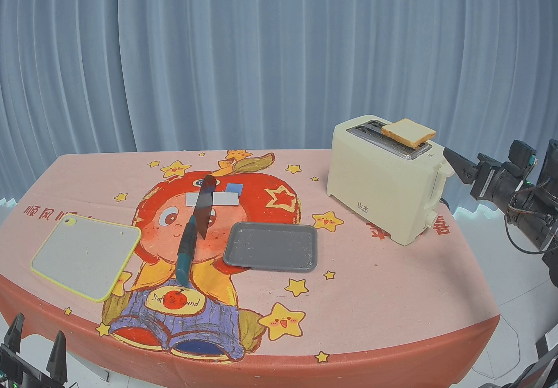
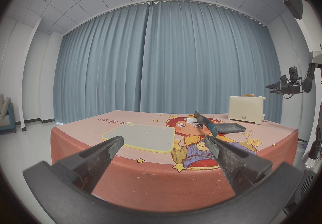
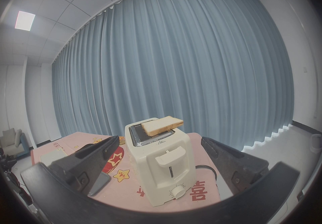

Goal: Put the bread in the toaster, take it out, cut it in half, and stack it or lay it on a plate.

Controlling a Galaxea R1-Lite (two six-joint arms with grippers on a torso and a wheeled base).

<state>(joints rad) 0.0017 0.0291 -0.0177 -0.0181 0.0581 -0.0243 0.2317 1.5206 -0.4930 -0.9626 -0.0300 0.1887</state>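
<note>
- the right pincer hangs off the worktop's right end, level with the toaster's top. its jaws are spread and hold nothing, and they point at the toaster's lever end.
- the left pincer sits low, off the near left corner of the worktop. it too is spread and empty, well apart from everything on the cloth.
- nearest the right pincer is the cream-coloured two-slot toaster, with its slide lever and round dial facing that pincer.
- the square slice of pale bread with a brown crust lies flat across the toaster's top, bridging the slots rather than standing down in one.
- left of the toaster, a dark grey rectangular tray-like plate rests on the pink cartoon-printed cloth of the worktop.
- just beside the plate on its left lies a knife with a dark blade and a teal handle.
- farther left is a pale grey cutting board with a yellow-green rim.
- judged from this, the first step is in hand: the bread is on the toaster but not yet in it.
- the next move likely falls to the right pincer. it would need to take the slice by an edge, turn it upright, line it up with a slot and lower it in, then press the lever.
- the slice looks soft, so a light pinch near the crust seems wise.
</note>
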